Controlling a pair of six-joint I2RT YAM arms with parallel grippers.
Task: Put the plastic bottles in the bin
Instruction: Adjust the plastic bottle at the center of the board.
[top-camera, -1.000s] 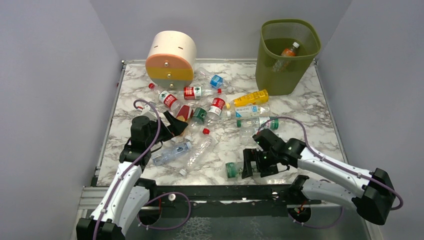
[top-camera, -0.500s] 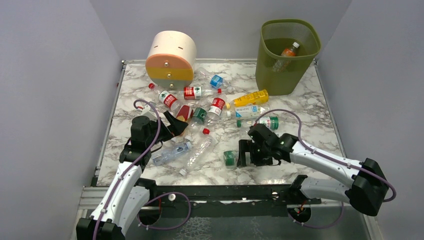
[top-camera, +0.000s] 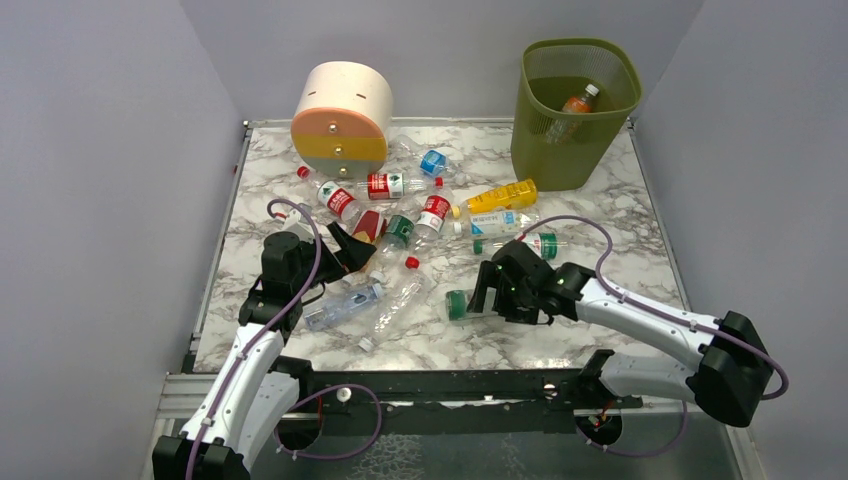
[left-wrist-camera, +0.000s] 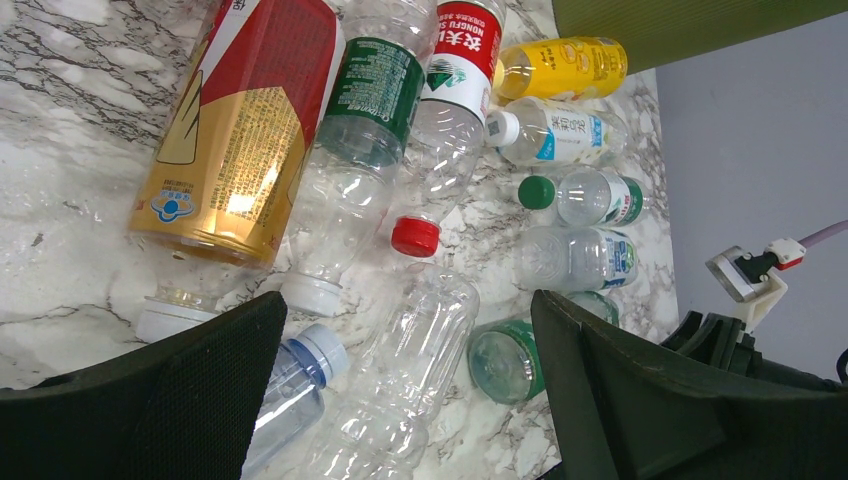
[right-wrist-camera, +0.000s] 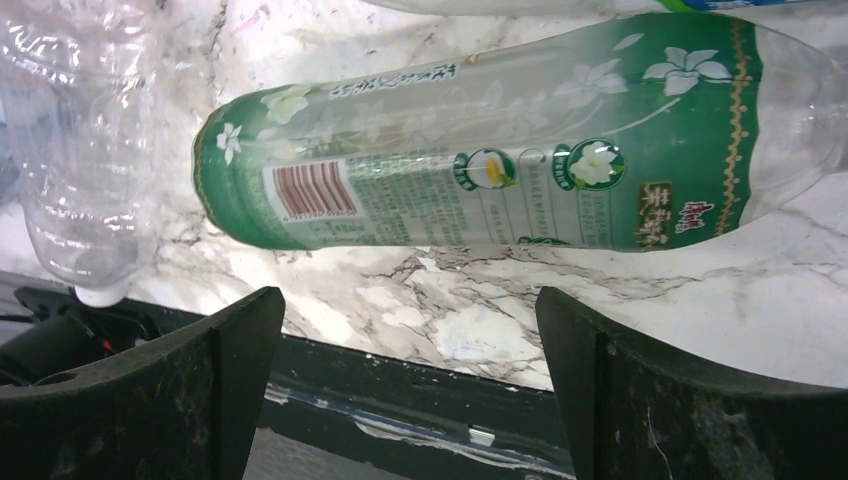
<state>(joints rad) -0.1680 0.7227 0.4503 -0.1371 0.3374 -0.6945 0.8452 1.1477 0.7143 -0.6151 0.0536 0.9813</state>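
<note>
While both arms' jaws are held wide and empty, the green-labelled bottle (right-wrist-camera: 480, 150) could be rolled off the worktop (right-wrist-camera: 470, 340) edge if clipped.

Left arm (top-camera: 250, 360) stretched forward, left fingers (left-wrist-camera: 170, 400) wide apart, right arm (top-camera: 650, 320) bent leftward, right fingers (right-wrist-camera: 150, 400) wide apart

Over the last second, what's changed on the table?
The right end effector slid away from the near edge, jaws open, and the green-label bottle shifted along with it, not gripped. The left end effector, the other bottles and the bin stayed put.
</note>
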